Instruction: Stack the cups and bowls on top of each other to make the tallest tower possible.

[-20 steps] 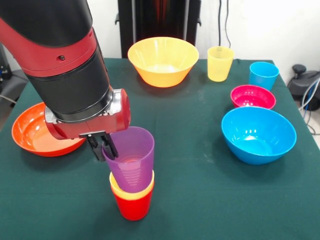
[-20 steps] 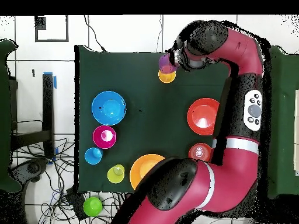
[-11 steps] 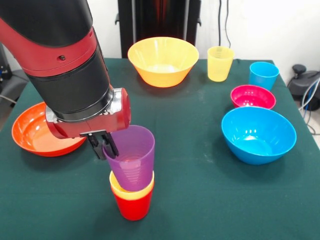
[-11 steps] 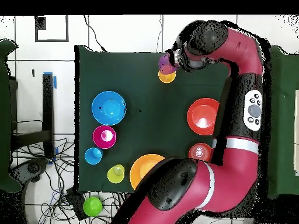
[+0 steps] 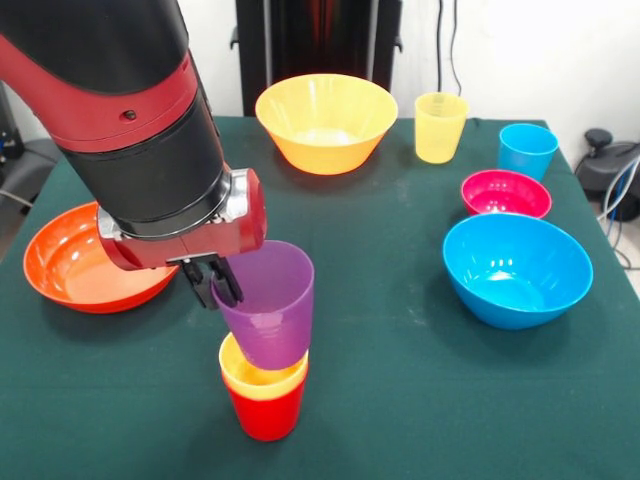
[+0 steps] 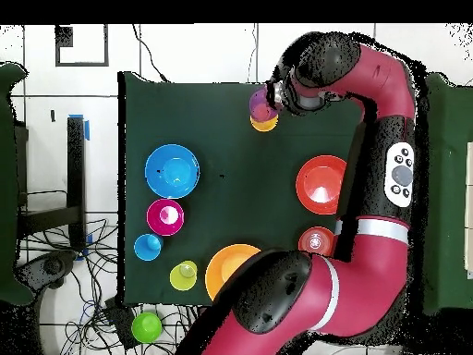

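On the green table (image 5: 400,400), a yellow cup (image 5: 262,378) sits nested in a red cup (image 5: 265,415). The gripper (image 5: 215,283) pinches a tilted purple cup (image 5: 268,305) by its rim, its base just inside the yellow one.

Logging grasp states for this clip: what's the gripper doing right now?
Gripper: closed on the rim of the purple cup, held tilted just above the yellow-orange cup.

Overhead: gripper (image 6: 271,96) at purple cup (image 6: 260,102), which overlaps yellow-orange cup (image 6: 265,123). Relative to blue bowl (image 6: 172,170): pink bowl (image 6: 165,216) just below, orange bowl (image 6: 321,184) well right.
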`<state>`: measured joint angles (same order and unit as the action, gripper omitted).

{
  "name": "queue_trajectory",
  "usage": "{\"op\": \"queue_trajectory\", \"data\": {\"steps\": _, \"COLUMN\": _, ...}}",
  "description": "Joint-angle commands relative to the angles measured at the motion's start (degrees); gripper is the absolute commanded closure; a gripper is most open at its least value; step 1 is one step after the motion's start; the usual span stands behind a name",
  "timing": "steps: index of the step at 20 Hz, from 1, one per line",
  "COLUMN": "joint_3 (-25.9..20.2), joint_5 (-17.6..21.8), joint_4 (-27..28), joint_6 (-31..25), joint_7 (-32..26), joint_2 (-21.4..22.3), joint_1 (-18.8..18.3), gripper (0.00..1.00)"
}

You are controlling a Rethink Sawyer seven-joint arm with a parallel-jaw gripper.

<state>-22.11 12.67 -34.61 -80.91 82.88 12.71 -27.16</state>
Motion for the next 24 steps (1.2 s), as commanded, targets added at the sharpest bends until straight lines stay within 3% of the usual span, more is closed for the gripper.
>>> {"op": "queue_trajectory", "data": {"steps": 1, "joint_3": -2.0, "joint_5": 3.6, "joint_4": 0.0, "joint_6": -5.5, "joint_7": -12.0, "joint_2": -0.2, "joint_1": 2.1, "gripper": 1.0}}
{"op": "queue_trajectory", "data": {"steps": 12, "joint_3": -2.6, "joint_5": 5.1, "joint_4": 3.7, "joint_6": -6.1, "joint_7": -14.3, "joint_2": -1.6, "joint_1": 1.9, "gripper": 1.0}}
{"op": "queue_trajectory", "data": {"steps": 24, "joint_3": -1.7, "joint_5": 4.6, "joint_4": 0.9, "joint_6": -4.0, "joint_7": -14.5, "joint_2": -0.3, "joint_1": 1.6, "gripper": 1.0}}
